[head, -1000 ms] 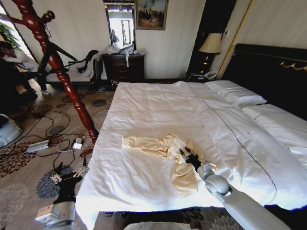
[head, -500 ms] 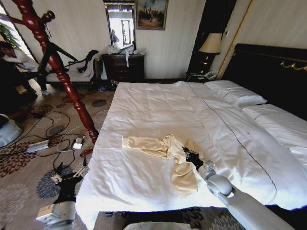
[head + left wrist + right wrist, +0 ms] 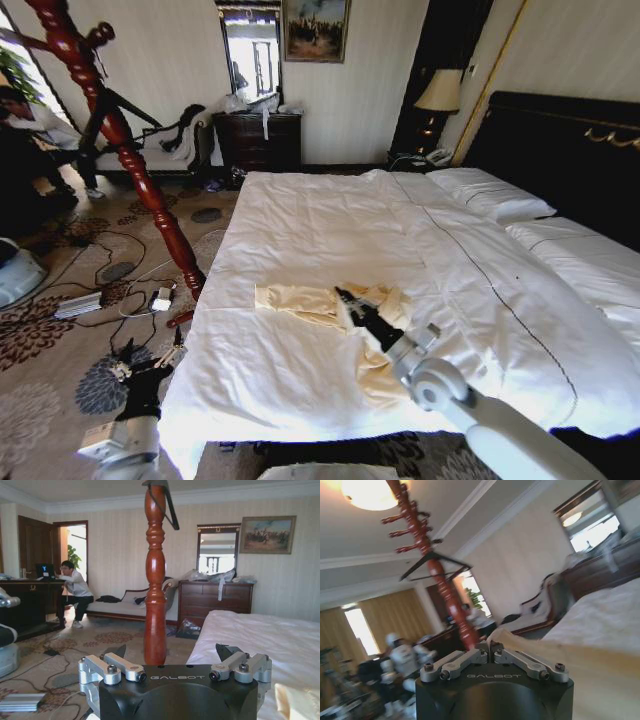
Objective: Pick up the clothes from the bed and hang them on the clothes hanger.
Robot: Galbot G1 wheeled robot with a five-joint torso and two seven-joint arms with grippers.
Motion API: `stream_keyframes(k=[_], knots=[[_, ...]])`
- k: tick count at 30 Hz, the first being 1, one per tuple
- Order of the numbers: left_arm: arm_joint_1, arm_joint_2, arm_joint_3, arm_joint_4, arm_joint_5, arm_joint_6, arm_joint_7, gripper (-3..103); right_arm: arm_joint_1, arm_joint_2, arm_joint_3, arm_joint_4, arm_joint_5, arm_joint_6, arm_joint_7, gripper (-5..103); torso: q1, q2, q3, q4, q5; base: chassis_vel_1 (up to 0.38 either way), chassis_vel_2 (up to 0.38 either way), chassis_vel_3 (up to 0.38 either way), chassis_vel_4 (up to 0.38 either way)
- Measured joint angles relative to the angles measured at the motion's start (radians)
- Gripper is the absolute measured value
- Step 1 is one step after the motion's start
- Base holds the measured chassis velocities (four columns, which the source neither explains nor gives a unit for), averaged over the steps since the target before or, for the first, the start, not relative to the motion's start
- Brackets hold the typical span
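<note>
Left gripper [image 3: 140, 372]: parked low at 7 o'clock of the head view, off the bed's side above the carpet [image 3: 60, 340]; fingers [image 3: 116, 652] spread apart, holding nothing, pointed toward the red wooden stand [image 3: 155, 575]. Right gripper [image 3: 352, 304]: at 6 o'clock over the near part of the bed [image 3: 320, 220], half a second ago lower and further toward 4 o'clock on the cloth, now drawn up and toward 10 o'clock. Its jaws are pressed together on a fold of the shirt [image 3: 375, 372]; the wrist view shows cream cloth [image 3: 600, 680] pinched at the fingertips. The garment's middle bunches up under the claw, while one sleeve lies flat toward 9 o'clock and the tail trails toward 6 o'clock on the duvet. Judgement: grasp made, lift begun, most of the shirt not yet clear of the bed. Hanger [image 3: 432, 562]: black, hung high on the stand, well apart from the shirt; the carry and the hanging remain.
</note>
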Motion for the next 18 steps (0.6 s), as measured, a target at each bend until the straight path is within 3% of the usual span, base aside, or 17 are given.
stream_keyframes(k=[4,5,6,7,11,13,14,15,16,18], knots=[[-0.004,0.009,0.003,0.030,-0.009,0.019,-0.008,100,0.019,0.032,-0.102,-0.075,-0.087,0.002,-0.029,1,0.000,0.000,0.000,0.0001,0.0001,0.000,0.000,0.000,0.000],[-0.006,0.010,0.009,0.038,-0.014,0.026,-0.009,100,0.019,0.044,-0.126,-0.109,-0.143,-0.003,-0.022,1,0.000,0.000,0.000,0.0002,0.0000,0.000,0.000,0.000,0.000],[-0.015,0.010,0.028,0.053,-0.027,0.046,-0.014,100,0.009,0.074,-0.169,-0.206,-0.341,-0.041,0.051,1,0.000,0.000,0.000,0.0000,0.0002,0.000,0.000,0.000,0.000],[-0.018,0.010,0.033,0.059,-0.027,0.049,-0.015,100,0.000,0.081,-0.184,-0.232,-0.379,-0.053,0.091,1,0.000,0.000,0.000,-0.0002,0.0003,0.000,0.000,0.000,0.000],[-0.018,0.018,0.044,0.069,-0.026,0.053,-0.015,100,-0.019,0.083,-0.191,-0.248,-0.395,-0.056,0.113,1,0.000,0.000,0.000,0.0000,0.0002,0.000,0.000,0.000,0.000],[-0.017,0.027,0.054,0.075,-0.028,0.062,-0.017,100,-0.037,0.072,-0.184,-0.233,-0.368,-0.037,0.066,11,0.000,0.000,0.000,0.0000,0.0002,0.000,0.000,0.000,0.000],[-0.017,0.027,0.054,0.075,-0.028,0.062,-0.017,100,-0.037,0.072,-0.184,-0.233,-0.368,-0.037,0.066,11,0.000,0.000,0.000,0.0000,0.0002,0.000,0.000,0.000,0.000],[-0.017,0.032,0.058,0.077,-0.030,0.067,-0.017,100,-0.044,0.065,-0.177,-0.221,-0.353,-0.024,0.038,11,0.000,0.000,0.000,0.0000,0.0002,0.000,0.000,0.000,0.000],[-0.020,0.038,0.063,0.082,-0.032,0.074,-0.018,100,-0.058,0.052,-0.159,-0.203,-0.331,0.012,-0.020,21,0.000,0.000,0.000,0.0000,0.0003,0.000,0.000,0.000,0.000],[-0.029,0.051,0.071,0.092,-0.033,0.081,-0.018,100,-0.078,0.031,-0.111,-0.184,-0.305,0.077,-0.141,27,0.000,0.000,0.000,-0.0001,0.0002,0.000,0.000,0.000,0.000]])
